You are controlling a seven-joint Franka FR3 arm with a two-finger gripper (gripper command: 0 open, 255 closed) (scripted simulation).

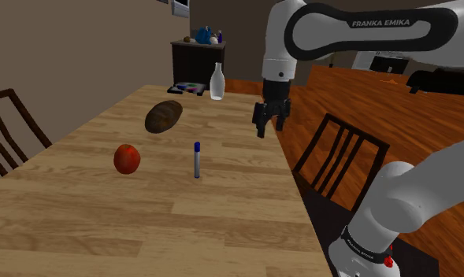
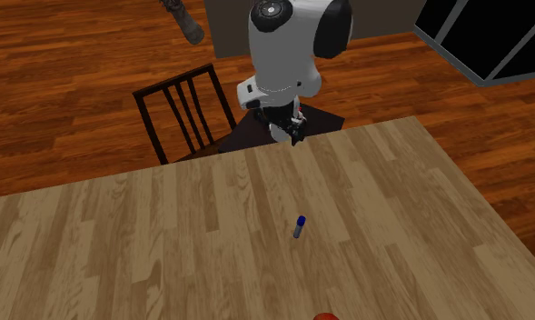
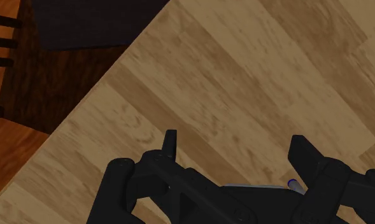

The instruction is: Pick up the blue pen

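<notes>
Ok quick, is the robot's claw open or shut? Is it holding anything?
Gripper: open, fingers apart, holding nothing. The blue pen stands upright on the table, not grasped.

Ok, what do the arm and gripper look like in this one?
The white arm has rounded links, dark joints, white FRANKA EMIKA lettering on a dark band and a red mark near its base. Its all-black gripper has two blocky fingers.
</notes>
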